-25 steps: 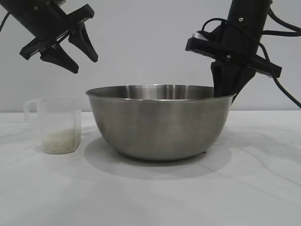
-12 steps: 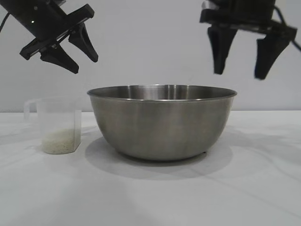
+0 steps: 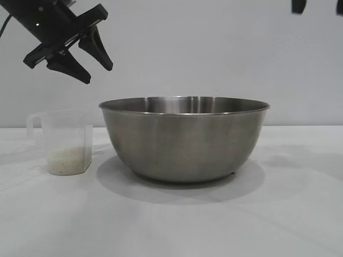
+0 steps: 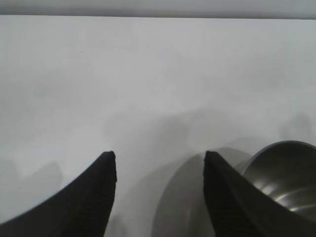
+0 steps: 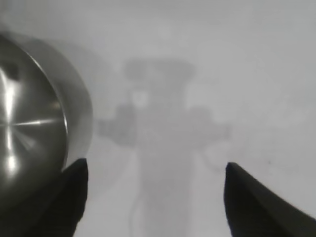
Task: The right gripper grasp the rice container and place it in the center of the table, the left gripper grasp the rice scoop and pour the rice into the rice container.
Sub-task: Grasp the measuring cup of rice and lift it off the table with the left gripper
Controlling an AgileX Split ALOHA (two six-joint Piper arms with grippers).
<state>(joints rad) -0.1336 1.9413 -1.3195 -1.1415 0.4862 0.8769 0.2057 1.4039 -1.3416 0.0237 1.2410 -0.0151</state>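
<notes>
Since the earlier frames the right gripper [image 5: 153, 197] has left the rim of the rice container [image 3: 184, 140] and risen clear; in the exterior view only a dark tip remains at the top edge, well above the container's right side. Its wrist view shows the fingers [image 5: 74, 190] spread wide and holding nothing; bare worktop [image 3: 171, 225] lies between them, with the container's rim beside one finger; the gripper's shadow falls on the worktop next to the container.

The rice container stands upright on the worktop, about central in the exterior view; its inner bottom is not visible from that view.

The rice scoop [image 3: 63, 142] stands upright just left of the container, apart from it, its handle turned away from the container; the rice [image 3: 68, 160] lies as a low layer in its bottom.

The left gripper [image 3: 88, 61] hangs above the scoop, up and left of the container, tilted downward toward the container; its fingers [image 4: 94, 197] stand partly open and hold nothing; its wrist view shows worktop between them and the container's rim past one finger.
</notes>
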